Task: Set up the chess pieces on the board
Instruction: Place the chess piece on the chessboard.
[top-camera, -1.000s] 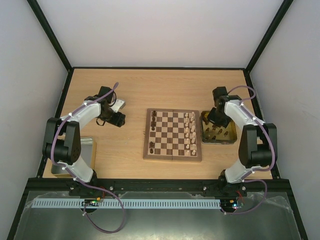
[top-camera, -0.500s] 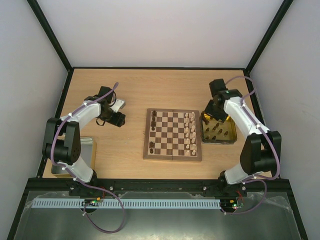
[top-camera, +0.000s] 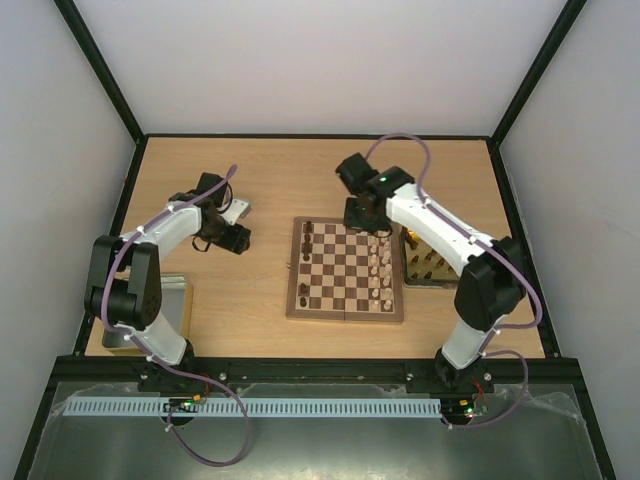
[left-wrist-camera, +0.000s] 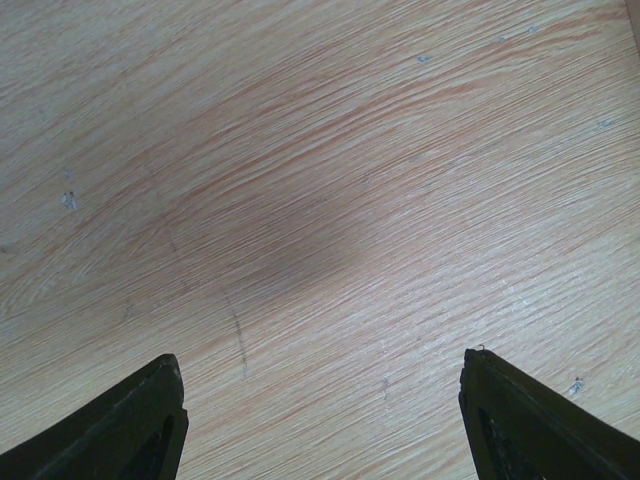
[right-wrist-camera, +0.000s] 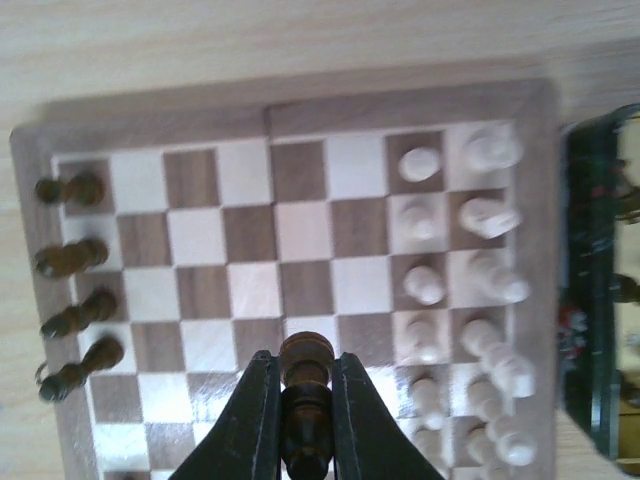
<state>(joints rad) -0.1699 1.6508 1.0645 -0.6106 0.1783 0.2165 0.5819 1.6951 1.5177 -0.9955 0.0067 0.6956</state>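
One dark brown wooden chessman (right-wrist-camera: 305, 400) is clamped in the right pincer (right-wrist-camera: 304, 362) above the checkered board (right-wrist-camera: 300, 110); the left pincer (left-wrist-camera: 320, 360) is spread wide.

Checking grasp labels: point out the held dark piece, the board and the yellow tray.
held dark piece (right-wrist-camera: 305, 395): right wrist view, mid stem just below its head.
board (top-camera: 345, 272): top external view, a bare central square.
yellow tray (top-camera: 428, 284): top external view, its near rim.

We see our right pincer (top-camera: 366, 214) swing away from the yellow tray (top-camera: 447, 268), where it was a second ago. Now it hangs over the far edge of the board (top-camera: 345, 313), carrying a dark chess piece (right-wrist-camera: 306, 395) along.
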